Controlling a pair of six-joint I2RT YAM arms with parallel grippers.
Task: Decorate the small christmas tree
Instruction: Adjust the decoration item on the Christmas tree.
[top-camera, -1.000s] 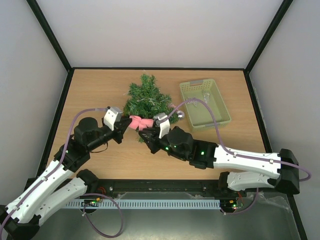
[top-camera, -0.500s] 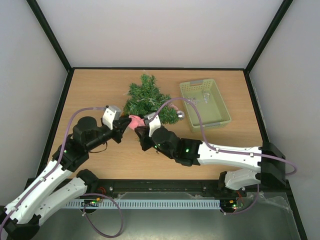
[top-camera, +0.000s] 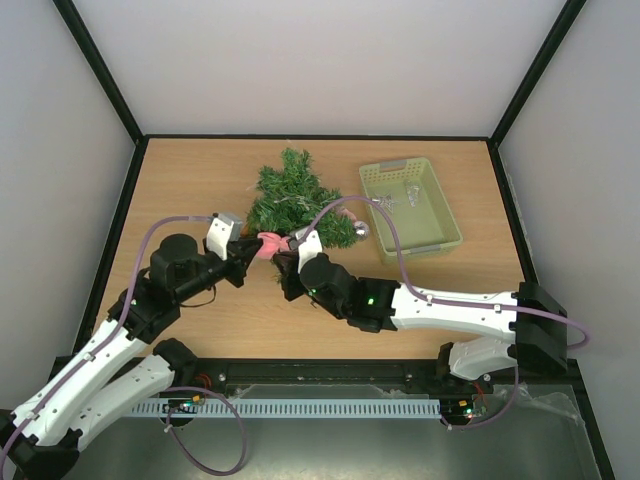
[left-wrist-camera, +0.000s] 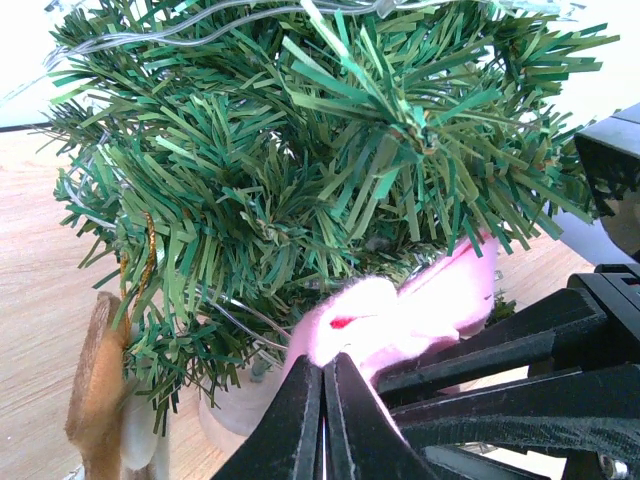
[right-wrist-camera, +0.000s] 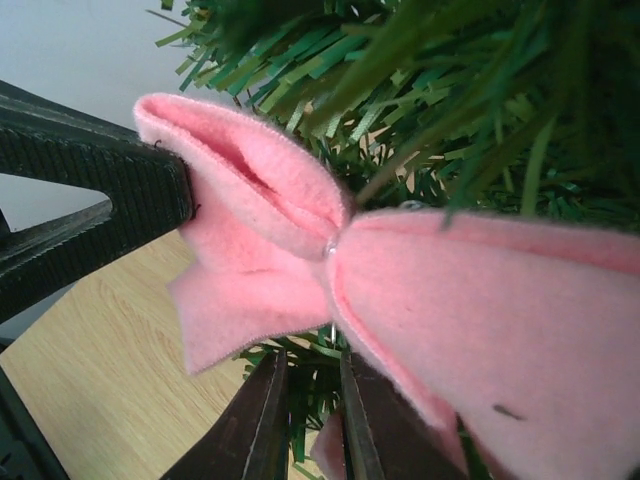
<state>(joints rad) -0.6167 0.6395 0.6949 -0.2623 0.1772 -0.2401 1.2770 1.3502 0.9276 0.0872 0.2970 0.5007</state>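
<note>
A miniature fir tree (top-camera: 292, 195) of dark green bristly needles stands upright in the middle of the wooden counter (top-camera: 190, 180), just left of a pale green plastic basket (top-camera: 394, 163). A pink felt bow (right-wrist-camera: 290, 250) sits against its near branches. The left pincer (left-wrist-camera: 323, 368) is clenched on one lobe of the bow. The right pincer (right-wrist-camera: 313, 362), its jaws nearly together, is at the bow's lower edge.

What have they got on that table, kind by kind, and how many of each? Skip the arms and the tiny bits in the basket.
Small christmas tree: 1
Pale green basket: 1
Pink felt bow: 1
Silver bauble: 1
Brown ornament on a gold cord: 1
Total: 5
</note>
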